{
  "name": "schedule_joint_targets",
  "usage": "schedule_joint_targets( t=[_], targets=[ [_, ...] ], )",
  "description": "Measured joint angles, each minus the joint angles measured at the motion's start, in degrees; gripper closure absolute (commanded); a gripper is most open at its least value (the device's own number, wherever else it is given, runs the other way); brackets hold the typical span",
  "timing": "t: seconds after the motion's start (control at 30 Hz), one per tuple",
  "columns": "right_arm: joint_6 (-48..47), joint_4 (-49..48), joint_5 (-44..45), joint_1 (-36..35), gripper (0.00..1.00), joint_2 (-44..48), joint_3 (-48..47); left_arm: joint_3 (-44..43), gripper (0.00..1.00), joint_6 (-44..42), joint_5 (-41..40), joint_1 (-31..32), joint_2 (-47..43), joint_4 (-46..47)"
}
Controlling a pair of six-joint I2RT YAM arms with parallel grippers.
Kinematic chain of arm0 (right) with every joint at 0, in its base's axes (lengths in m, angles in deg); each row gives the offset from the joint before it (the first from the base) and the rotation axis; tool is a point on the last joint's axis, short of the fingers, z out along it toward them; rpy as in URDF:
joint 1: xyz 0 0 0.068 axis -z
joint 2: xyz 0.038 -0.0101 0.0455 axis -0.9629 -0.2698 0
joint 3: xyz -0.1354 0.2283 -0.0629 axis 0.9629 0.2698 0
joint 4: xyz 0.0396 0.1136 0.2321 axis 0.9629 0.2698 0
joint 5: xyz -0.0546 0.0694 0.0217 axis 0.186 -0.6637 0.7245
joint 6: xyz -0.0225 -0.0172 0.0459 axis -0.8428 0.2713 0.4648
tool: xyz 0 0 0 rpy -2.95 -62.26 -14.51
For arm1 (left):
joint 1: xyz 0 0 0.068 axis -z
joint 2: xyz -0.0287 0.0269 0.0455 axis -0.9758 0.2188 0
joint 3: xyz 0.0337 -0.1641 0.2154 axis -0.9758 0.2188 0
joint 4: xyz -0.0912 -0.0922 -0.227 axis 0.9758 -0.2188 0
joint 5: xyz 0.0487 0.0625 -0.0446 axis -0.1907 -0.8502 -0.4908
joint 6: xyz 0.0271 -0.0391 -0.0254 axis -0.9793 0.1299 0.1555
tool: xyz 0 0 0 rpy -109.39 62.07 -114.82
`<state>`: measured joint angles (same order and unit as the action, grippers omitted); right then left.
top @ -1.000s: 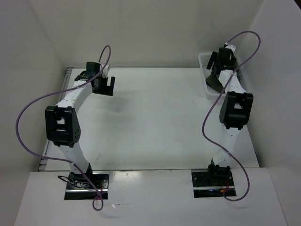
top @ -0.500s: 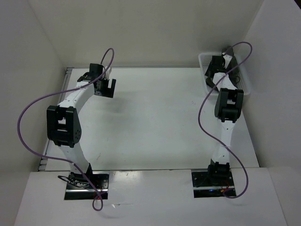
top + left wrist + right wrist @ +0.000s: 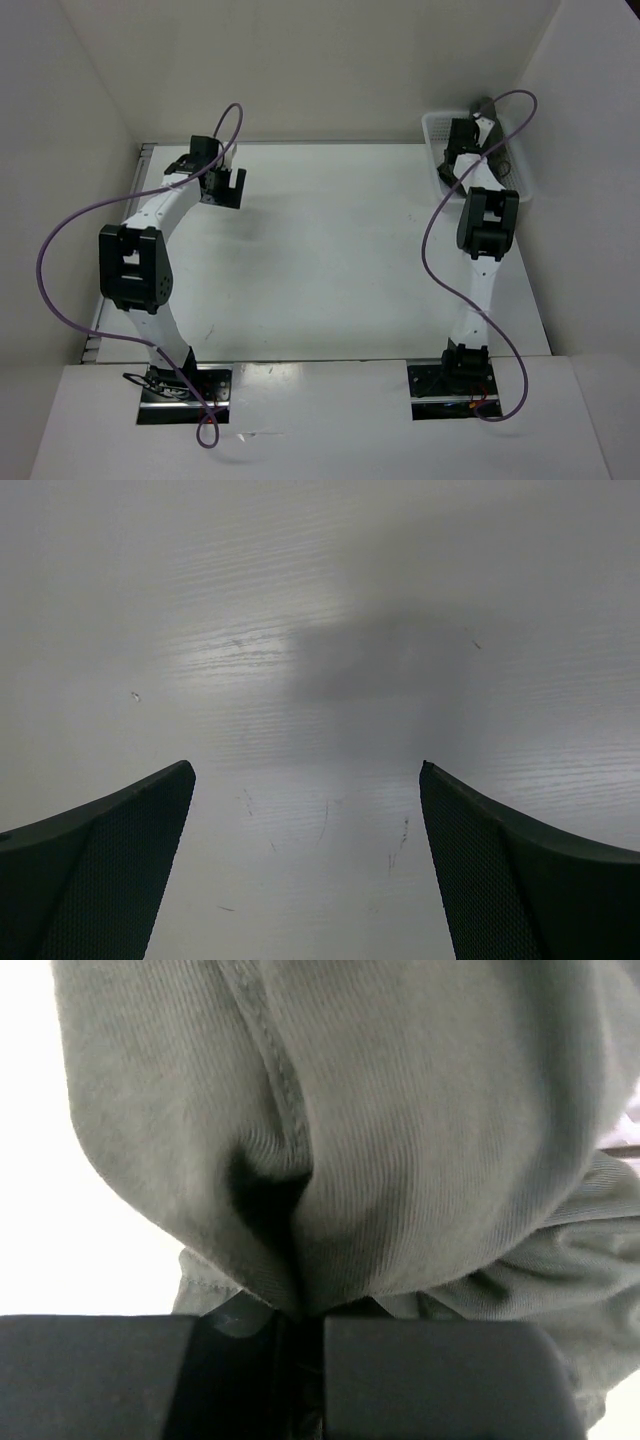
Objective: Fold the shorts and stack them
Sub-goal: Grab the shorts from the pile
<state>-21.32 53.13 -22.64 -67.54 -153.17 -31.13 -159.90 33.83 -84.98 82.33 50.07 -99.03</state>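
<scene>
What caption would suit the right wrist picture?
Right gripper pinched shut on a fold of the olive-green shorts.

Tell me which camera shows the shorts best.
Right wrist: the shorts fill the frame, a fold pinched in the right tool. The top view hides them behind the right arm over the basket; the left wrist shows only table.

Entry, right arm [image 3: 487, 222]: we recorded that its elbow had shifted a little to the left and toward the far wall compared with one second before, carrying the wrist lower over the white mesh basket [image 3: 432, 125].

Entry, right gripper [image 3: 300, 1315]: we noted that its jaws, apart half a second earlier, had come together on a fold of the shorts [image 3: 400, 1110].

Entry, left arm [image 3: 135, 265]: we logged only a very slight shift toward the near edge since the first picture.
</scene>
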Motion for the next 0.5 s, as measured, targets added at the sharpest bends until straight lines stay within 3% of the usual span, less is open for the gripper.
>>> schedule_joint_targets(
  t=[0.17,0.5],
  targets=[
    [4.5,5.2,-0.3,0.0,1.0,5.1,0.0,0.0,0.0,0.0,0.9,0.0,-1.7,0.0],
    [10.0,10.2,1.5,0.0,1.0,25.0,-4.1,-2.8,0.0,0.0,2.1,0.0,-8.6,0.7]
  ],
)
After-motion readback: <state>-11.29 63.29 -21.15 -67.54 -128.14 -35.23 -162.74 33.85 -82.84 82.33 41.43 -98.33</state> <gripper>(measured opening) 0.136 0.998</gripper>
